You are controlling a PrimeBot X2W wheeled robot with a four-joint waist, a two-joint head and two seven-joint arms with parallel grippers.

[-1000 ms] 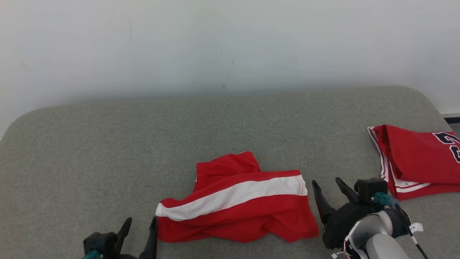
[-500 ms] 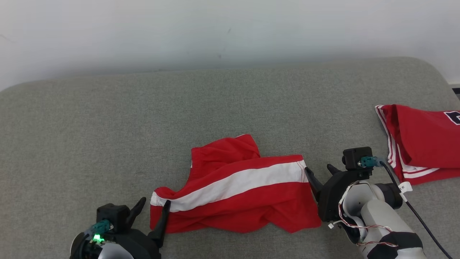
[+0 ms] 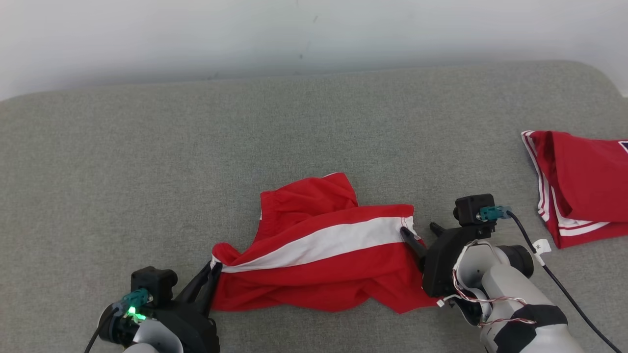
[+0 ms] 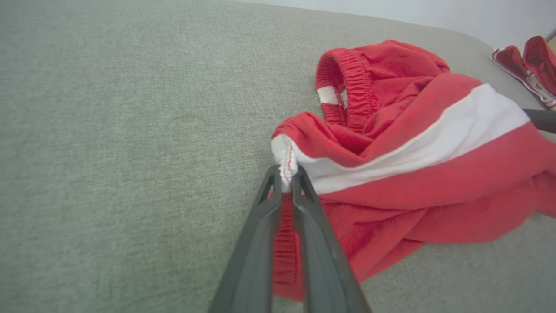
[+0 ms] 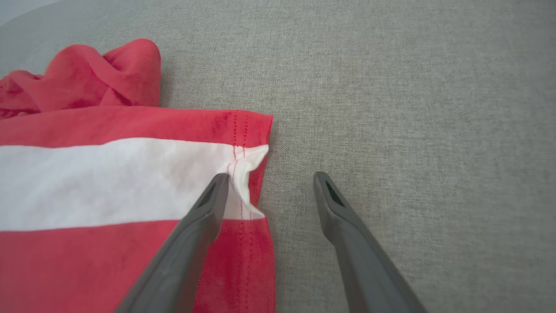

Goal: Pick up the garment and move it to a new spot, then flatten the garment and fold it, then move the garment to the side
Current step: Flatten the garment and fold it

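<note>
The left gripper (image 4: 284, 174) is clenched on one end hem of the garment (image 3: 319, 264), while the right gripper (image 5: 269, 182), jaws apart, straddles the opposite hem, probably to lift it stretched.

Our left gripper (image 3: 211, 268) and right gripper (image 3: 418, 228) share one build: matte black housings and long tapering charcoal fingers (image 5: 195, 226). Each wrist carries a boxy black camera (image 3: 473, 209) with a teal plug (image 3: 490, 213) — a green light (image 3: 131, 311) glows on the left. The right forearm (image 3: 510, 287) is pale grey — red-and-white wires (image 3: 490, 300), a dark cable (image 3: 559, 284) with a white tag (image 3: 539, 245), and a black band (image 3: 527, 331).
</note>
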